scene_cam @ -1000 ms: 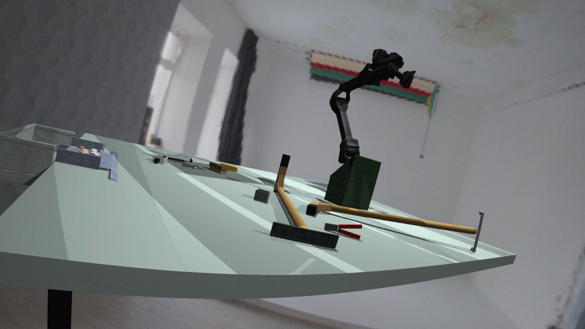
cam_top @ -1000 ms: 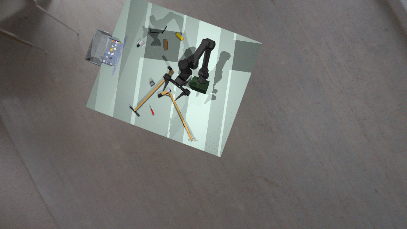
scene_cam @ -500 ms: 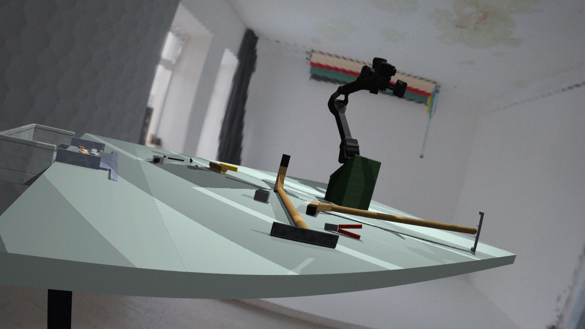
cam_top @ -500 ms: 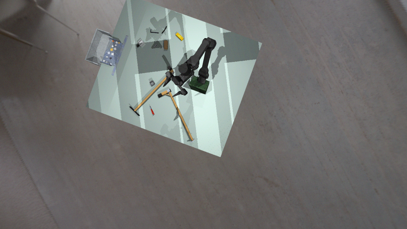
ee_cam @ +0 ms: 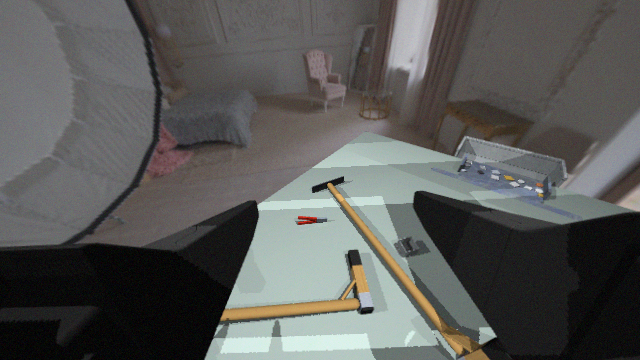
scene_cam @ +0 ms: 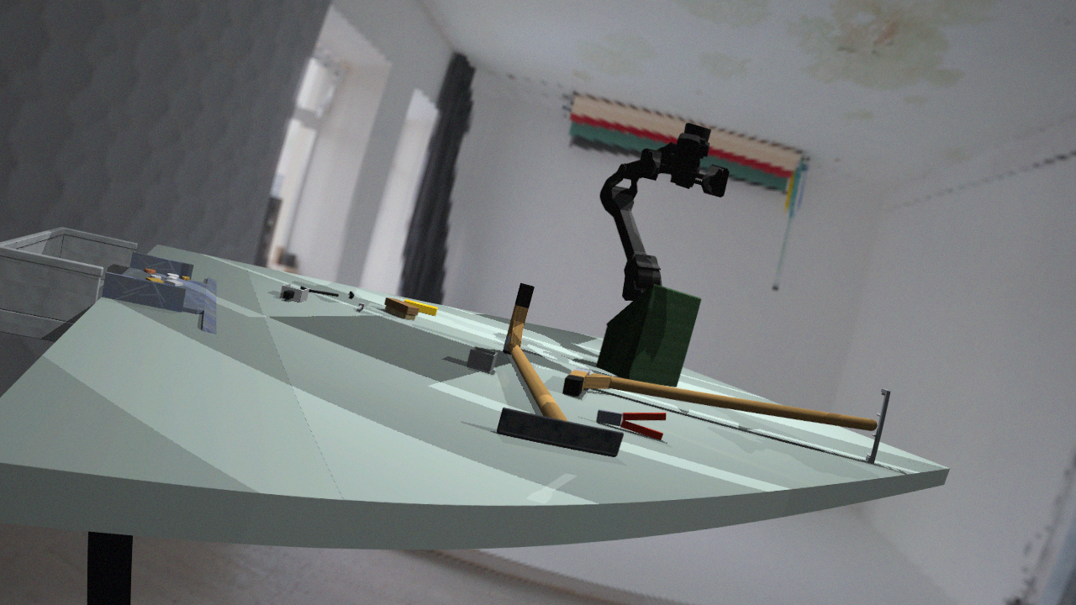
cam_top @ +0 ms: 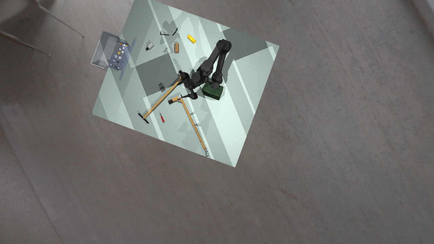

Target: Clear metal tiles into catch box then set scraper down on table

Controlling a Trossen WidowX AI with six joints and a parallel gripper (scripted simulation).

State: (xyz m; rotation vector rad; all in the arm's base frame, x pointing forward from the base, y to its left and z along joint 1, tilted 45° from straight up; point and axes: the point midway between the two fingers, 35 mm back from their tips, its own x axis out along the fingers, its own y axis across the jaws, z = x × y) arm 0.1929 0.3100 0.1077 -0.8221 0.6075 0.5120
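The long scraper point(cam_top: 160, 99) point(scene_cam: 538, 387) point(ee_cam: 370, 235) lies on the table, its wide black blade pointing away from the arm. My gripper point(cam_top: 180, 89) point(scene_cam: 705, 158) point(ee_cam: 335, 203) is open and empty, high above the table, near the scraper's grip end in the overhead view. The steel bench plate point(cam_top: 122, 63) point(ee_cam: 485, 181) is bluish and sits at the table edge. Several small tiles point(cam_top: 118, 53) point(scene_cam: 171, 277) point(ee_cam: 509, 178), white, orange and dark, lie on it. The grey catch box point(cam_top: 97, 46) point(scene_cam: 52, 281) point(ee_cam: 515, 152) is beyond its far end; its floor is partly hidden.
A second wooden-handled tool point(cam_top: 193, 124) point(scene_cam: 714, 397) point(ee_cam: 300, 307) with a forked head lies beside the scraper. Red pliers point(cam_top: 162, 118) point(scene_cam: 643, 416) point(ee_cam: 307, 220) and a grey block point(cam_top: 161, 87) point(scene_cam: 482, 360) point(ee_cam: 407, 246) flank it. Brown point(cam_top: 176, 47) and yellow blocks point(cam_top: 191, 38) lie farther back.
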